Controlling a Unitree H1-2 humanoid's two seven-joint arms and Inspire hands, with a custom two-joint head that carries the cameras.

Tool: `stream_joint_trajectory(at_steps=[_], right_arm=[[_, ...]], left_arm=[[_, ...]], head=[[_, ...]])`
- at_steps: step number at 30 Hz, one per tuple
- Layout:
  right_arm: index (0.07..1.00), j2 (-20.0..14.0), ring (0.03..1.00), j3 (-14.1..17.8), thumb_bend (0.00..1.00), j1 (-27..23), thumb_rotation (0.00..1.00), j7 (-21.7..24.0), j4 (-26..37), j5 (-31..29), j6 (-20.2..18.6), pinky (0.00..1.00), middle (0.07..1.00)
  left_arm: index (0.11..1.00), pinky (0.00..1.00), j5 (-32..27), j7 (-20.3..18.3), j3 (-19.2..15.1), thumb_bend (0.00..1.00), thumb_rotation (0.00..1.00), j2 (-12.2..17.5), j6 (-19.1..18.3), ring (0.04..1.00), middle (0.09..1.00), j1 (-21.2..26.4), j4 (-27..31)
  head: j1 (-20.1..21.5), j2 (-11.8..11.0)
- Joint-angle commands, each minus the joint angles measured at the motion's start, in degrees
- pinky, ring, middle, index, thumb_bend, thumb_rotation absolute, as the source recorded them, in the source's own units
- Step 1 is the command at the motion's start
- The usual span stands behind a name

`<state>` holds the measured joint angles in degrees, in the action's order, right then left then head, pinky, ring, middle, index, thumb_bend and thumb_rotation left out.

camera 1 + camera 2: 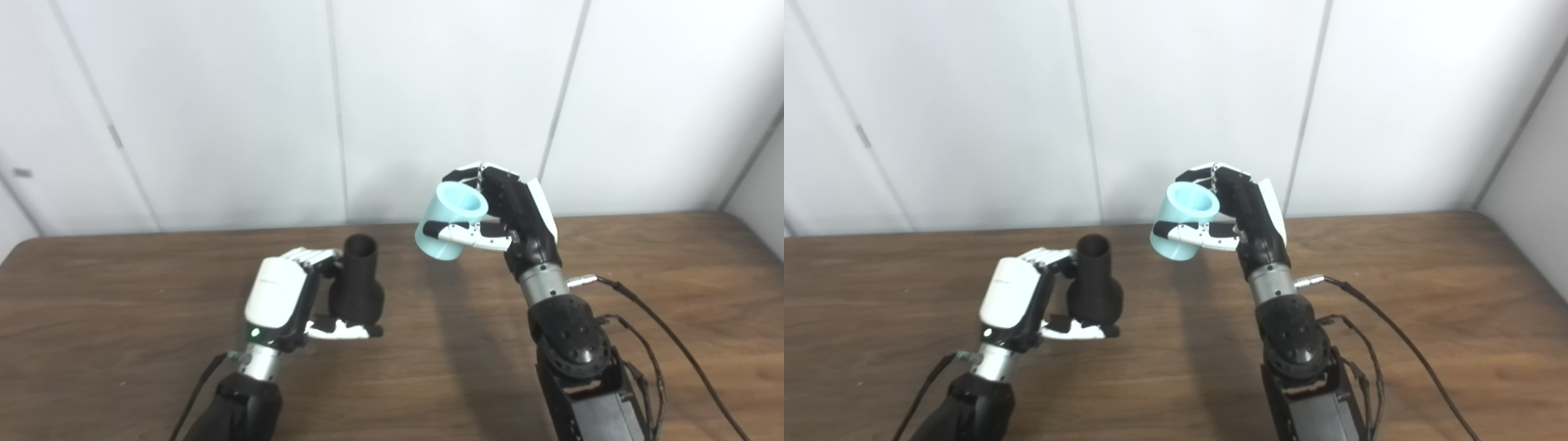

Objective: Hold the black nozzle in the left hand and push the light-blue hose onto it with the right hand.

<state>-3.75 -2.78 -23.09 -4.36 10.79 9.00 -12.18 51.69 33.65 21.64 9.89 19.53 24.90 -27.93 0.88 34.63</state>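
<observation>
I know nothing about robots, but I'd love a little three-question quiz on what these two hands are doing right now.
1. True or false: the light-blue hose is already pushed onto the black nozzle.
2. Which hand holds the hose? A) the left hand B) the right hand C) neither
3. Fill in: the nozzle's open end points ____.

Key:
1. False. The hose is held apart from the nozzle, higher and to its right.
2. B. The right hand's fingers wrap around it above the wooden table.
3. Up.
</observation>
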Motion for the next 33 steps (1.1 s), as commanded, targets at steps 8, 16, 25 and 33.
stream_joint_trajectory(at_steps=[8,16,25,33], right_arm=[[0.509,0.8,0.421,-1.0,0.52,-4.6,0.00,1.9,3.0,1.1,0.7,0.32,0.478],[0.515,1.5,0.413,-0.9,0.52,-6.5,0.00,2.3,1.6,1.0,0.4,0.31,0.477],[0.512,2.4,0.417,-1.2,0.52,-9.2,0.00,1.8,0.3,1.8,0.6,0.32,0.478],[0.508,3.6,0.415,-0.4,0.52,-11.1,0.00,1.7,-1.6,0.0,2.2,0.31,0.484]], left_arm=[[0.514,0.59,-3.2,-2.1,3.7,0.52,0.00,-8.6,-2.1,0.498,0.445,-10.0,-10.6],[0.507,0.59,-3.6,-3.9,2.6,0.52,0.00,-10.3,-2.4,0.508,0.454,-8.7,-13.5],[0.509,0.57,-3.0,-3.4,2.7,0.52,0.00,-10.9,-1.8,0.504,0.449,-8.3,-14.7],[0.510,0.58,-2.7,-2.8,3.0,0.52,0.00,-10.8,-1.8,0.503,0.449,-8.2,-15.2]], head=[[-3.0,0.6],[-3.8,0.2],[-3.9,0.0],[-3.7,-0.2]])
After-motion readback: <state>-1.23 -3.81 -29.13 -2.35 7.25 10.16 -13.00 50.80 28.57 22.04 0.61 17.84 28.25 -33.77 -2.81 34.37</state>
